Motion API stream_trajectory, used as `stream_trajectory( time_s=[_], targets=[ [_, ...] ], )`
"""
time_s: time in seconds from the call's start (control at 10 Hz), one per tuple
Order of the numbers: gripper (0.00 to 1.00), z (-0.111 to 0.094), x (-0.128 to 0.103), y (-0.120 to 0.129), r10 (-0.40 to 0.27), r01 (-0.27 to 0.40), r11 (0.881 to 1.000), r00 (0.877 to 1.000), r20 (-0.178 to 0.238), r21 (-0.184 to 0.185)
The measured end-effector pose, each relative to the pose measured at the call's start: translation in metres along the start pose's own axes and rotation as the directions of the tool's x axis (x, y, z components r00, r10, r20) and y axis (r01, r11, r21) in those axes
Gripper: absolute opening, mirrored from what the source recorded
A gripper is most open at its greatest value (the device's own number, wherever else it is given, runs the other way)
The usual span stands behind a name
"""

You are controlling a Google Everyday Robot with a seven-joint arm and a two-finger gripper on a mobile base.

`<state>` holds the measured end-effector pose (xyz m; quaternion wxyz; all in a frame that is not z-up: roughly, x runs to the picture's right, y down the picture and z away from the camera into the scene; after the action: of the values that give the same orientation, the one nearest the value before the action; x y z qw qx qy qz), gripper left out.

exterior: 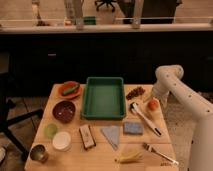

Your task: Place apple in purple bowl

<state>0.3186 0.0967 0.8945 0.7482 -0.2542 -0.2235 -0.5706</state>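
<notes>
The apple [153,105], small and orange-red, sits on the right side of the wooden table [100,159]. My gripper [153,96] hangs at the end of the white arm [172,82], which reaches in from the right. It is just above the apple, not yet touching it, open, and the apple rests on the table. The purple bowl [64,111], dark maroon and shallow, stands on the left side of the table, far from the gripper, with a green tray between them.
The green tray [103,97] fills the table's middle. An orange plate [69,89], a pale green bowl [50,131], a white bowl [62,141] and a metal cup [38,153] stand left. A white utensil [145,119], blue sponge [133,128], banana [129,158] and fork [160,153] lie right.
</notes>
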Motion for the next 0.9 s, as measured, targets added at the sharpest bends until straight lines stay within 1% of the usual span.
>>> stream_trajectory(
  time_s=[0.2,0.5,0.6,0.8,0.9],
  targets=[
    [0.8,0.01,0.004,0.0,-0.008,0.009,1.0,1.0,0.024,-0.011],
    [0.8,0.024,0.003,0.005,-0.015,0.016,1.0,0.997,0.075,-0.022],
    [0.75,0.03,0.004,0.004,-0.024,0.028,0.999,0.995,0.093,-0.037],
    [0.58,0.034,0.004,0.002,-0.033,0.039,0.998,0.993,0.11,-0.052],
    [0.46,0.034,0.003,0.005,-0.033,0.04,0.998,0.993,0.116,-0.057]
  ],
)
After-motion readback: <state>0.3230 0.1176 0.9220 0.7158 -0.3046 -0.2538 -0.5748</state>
